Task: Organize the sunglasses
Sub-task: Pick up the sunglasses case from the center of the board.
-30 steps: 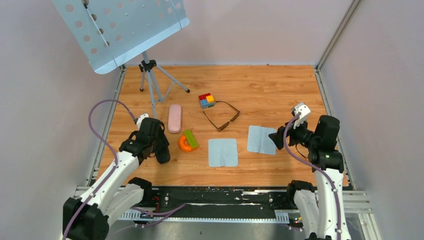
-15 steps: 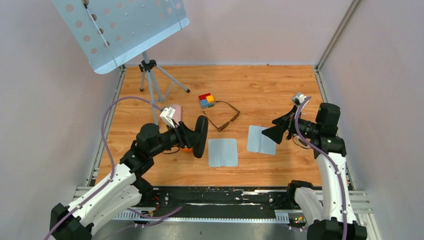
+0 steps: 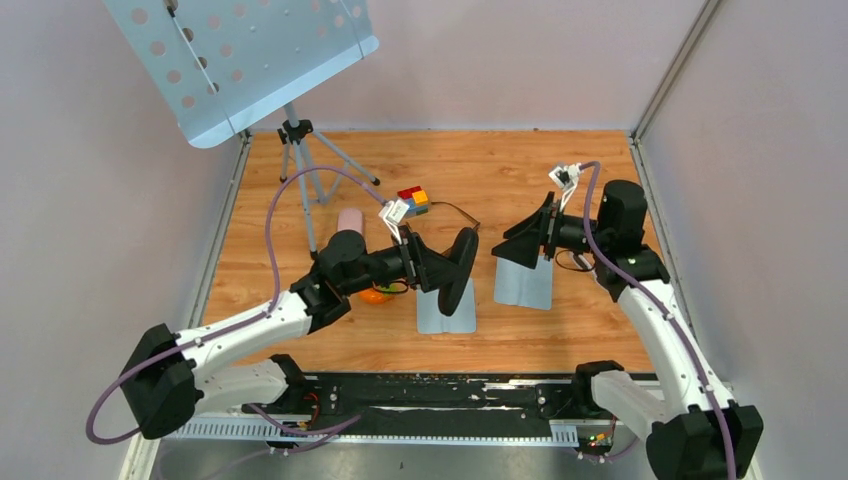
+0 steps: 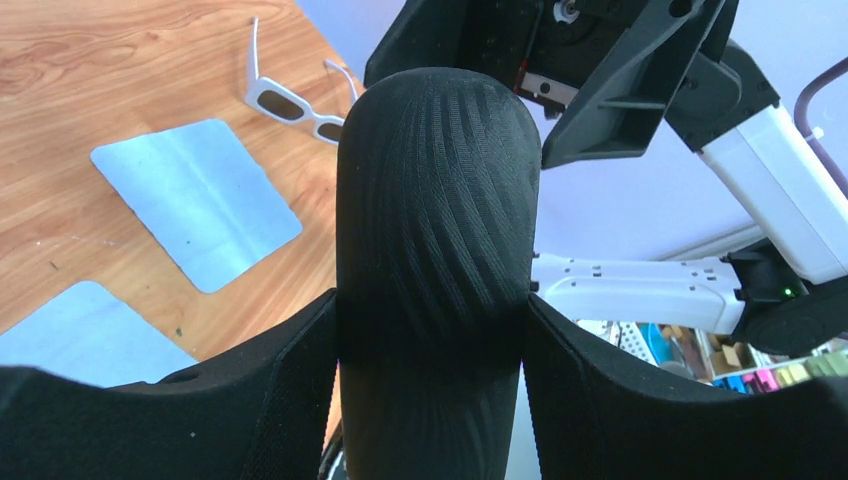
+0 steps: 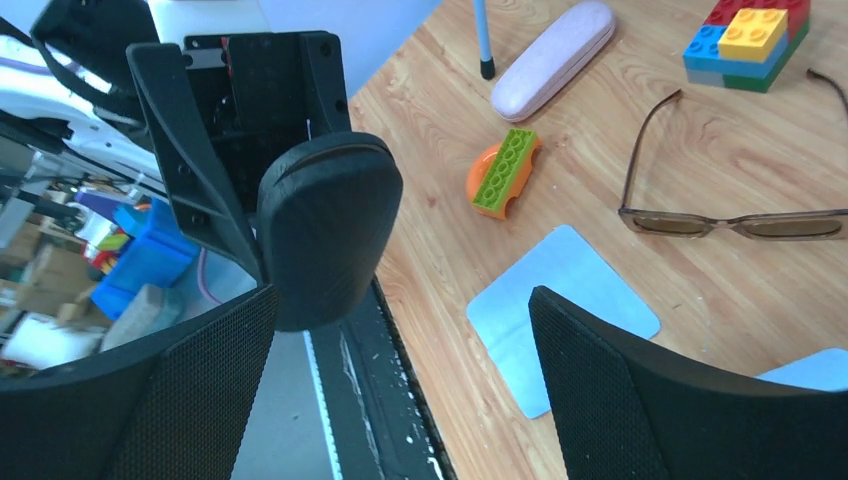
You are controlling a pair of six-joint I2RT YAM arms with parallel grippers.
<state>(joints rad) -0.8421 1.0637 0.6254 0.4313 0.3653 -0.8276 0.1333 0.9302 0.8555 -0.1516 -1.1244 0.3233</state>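
Gripping a black case [image 4: 435, 180], left hand [image 4: 430, 305]; sunglasses [image 5: 730, 225] seemingly untouched.

On the table [image 3: 560, 170], from centre: pink case [image 3: 350, 218] ten o'clock, block stack [image 3: 413, 199] twelve, orange-green toy [image 5: 503, 173] eight, blue cloth [image 3: 440, 320] six, second blue cloth [image 3: 528, 287] four.

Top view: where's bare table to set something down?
Free: the far strip behind the brick stack, right of the tripod; the near strip before the left cloth and right cloth. Crowded: the middle, around the sunglasses and pink case.
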